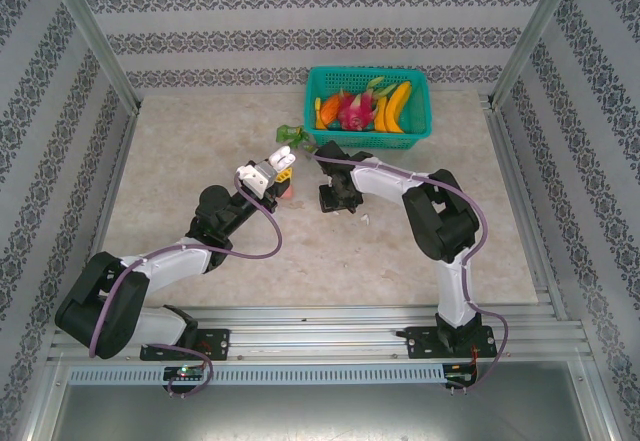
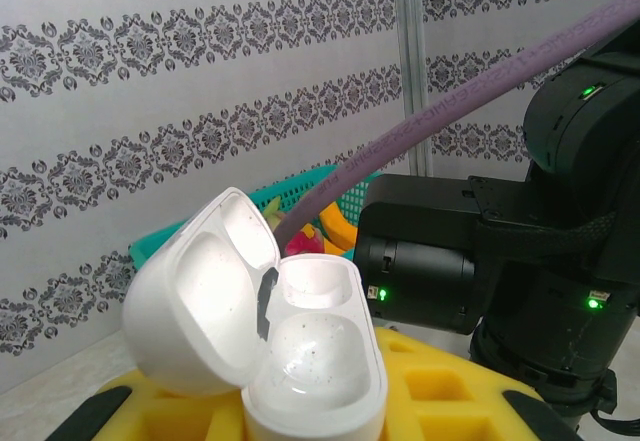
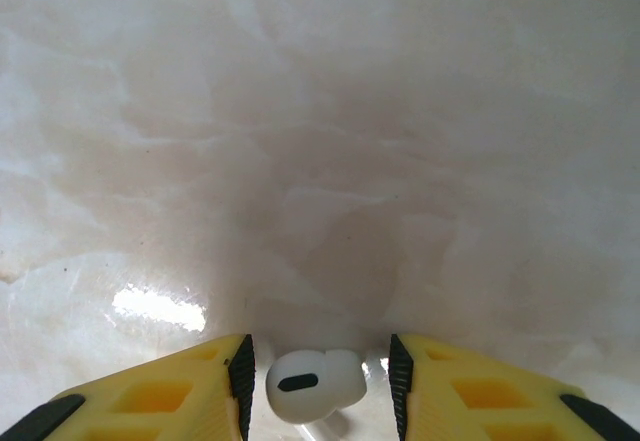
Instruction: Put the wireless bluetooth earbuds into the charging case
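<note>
My left gripper [image 1: 270, 173] is raised over the middle of the table and shut on the white charging case [image 2: 312, 361]. The case's lid [image 2: 200, 301] is flipped open to the left, and both wells inside look bare. My right gripper [image 3: 320, 376] is down at the marble tabletop [image 3: 320, 111], just right of the left one. A white earbud [image 3: 312, 384] lies on the table between its open black pads [image 3: 241, 371]. A narrow gap shows on each side of the bud. In the top view the right gripper [image 1: 338, 203] hides that bud.
A teal basket [image 1: 422, 101] of toy fruit stands at the back, with a green leafy piece [image 1: 292, 136] in front of it. A small salmon-pink object [image 1: 288, 190] sits under the left gripper. A tiny white speck [image 1: 365, 219] lies by the right gripper.
</note>
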Robot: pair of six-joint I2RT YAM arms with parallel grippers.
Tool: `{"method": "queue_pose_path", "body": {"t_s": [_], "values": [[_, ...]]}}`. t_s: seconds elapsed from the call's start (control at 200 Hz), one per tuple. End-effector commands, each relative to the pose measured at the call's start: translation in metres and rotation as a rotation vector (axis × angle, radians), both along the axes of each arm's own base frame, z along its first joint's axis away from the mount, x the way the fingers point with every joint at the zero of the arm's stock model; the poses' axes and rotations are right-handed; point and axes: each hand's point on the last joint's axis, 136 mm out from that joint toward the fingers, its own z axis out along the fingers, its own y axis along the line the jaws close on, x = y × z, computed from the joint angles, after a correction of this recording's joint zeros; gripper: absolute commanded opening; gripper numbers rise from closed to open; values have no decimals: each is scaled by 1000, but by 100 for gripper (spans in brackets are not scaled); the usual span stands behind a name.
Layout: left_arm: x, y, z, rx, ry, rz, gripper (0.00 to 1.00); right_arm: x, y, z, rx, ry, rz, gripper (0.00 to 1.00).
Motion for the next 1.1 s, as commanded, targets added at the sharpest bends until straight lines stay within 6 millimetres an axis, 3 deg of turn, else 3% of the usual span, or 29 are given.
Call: {"method": "queue_pose_path", "body": {"t_s": [0.0, 0.37, 0.679, 1.094], "values": [[-4, 3, 14, -35, -40, -11, 0, -4, -3, -5, -72, 8, 29, 42], [-5, 3, 12, -38, -34, -13, 0, -4, -1, -9, -87, 12, 30, 39], [-5, 4, 12, -39, -32, -10, 0, -4, 2, -7, -75, 11, 25, 28], [-5, 4, 11, -41, -28, -11, 0, -1, 12, 26, 39, -59, -32, 27]]}}
